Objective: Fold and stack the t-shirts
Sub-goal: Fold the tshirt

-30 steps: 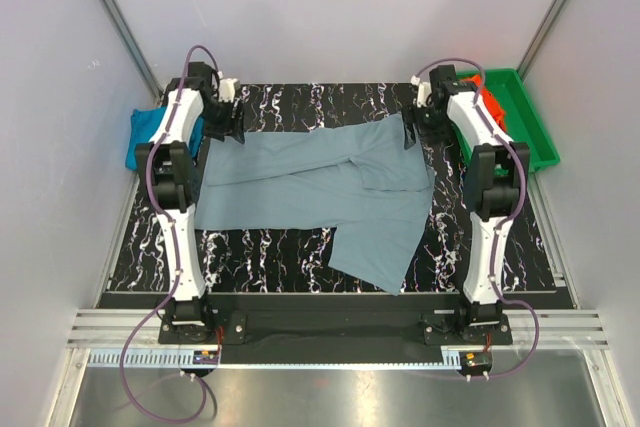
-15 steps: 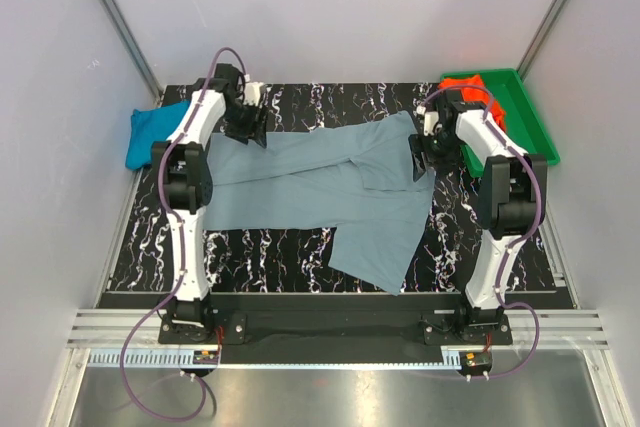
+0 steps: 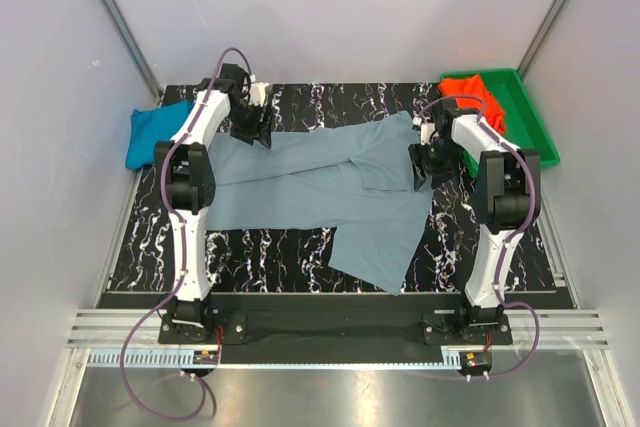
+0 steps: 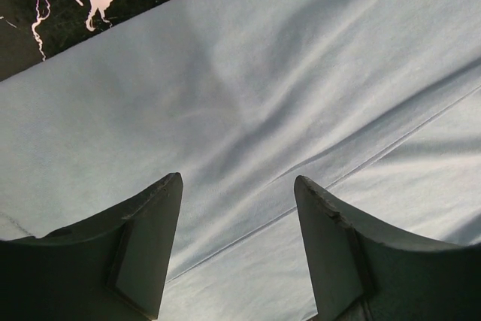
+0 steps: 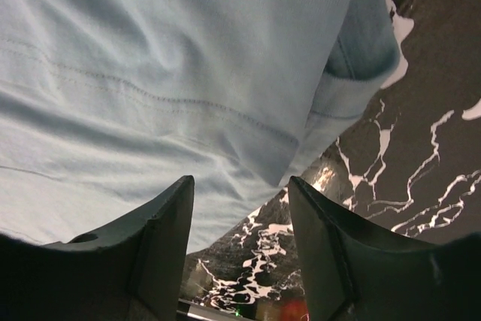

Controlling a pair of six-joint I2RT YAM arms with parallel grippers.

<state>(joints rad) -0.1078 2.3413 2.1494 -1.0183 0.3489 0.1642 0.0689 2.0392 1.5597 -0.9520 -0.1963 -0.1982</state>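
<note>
- As both arms lean out over the black marbled table (image 3: 285,247), the grey-blue shirt (image 3: 320,182) lies spread flat between them. Its nearest edge is close to the green tray (image 3: 530,129), and the rest stretches away from the tray across the middle of the table.
- The shirt's long axis runs crosswise, from the tray side to the opposite side. One broad flap hangs off that line toward the arm bases.
- The right pincer (image 3: 422,162) hangs over the shirt's tray-side edge with its jaws apart and nothing between them. Its wrist camera shows the sleeve hem (image 5: 353,73) ahead and bare table just past it.
- The left pincer (image 3: 252,127) stands over the cloth near the shirt's back edge, well in from the end farthest from the tray, also spread wide and empty. A stitched seam (image 4: 361,167) crosses the cloth ahead of its fingers (image 4: 150,246).
- Each arm is nearer its own end of the shirt, with the cloth directly beneath and ahead. The coming move therefore looks like a paired pinch toward opposite ends of the long axis.
- Whether either pincer's tips already touch the cloth cannot be told.
- The orange-red shirt (image 3: 468,92) sits bunched inside the tray, at its far end.
- The teal-blue shirt (image 3: 148,132) lies folded at the table edge farthest from the tray, beyond the left arm.
- No brand, label or readable writing appears in any view.
</note>
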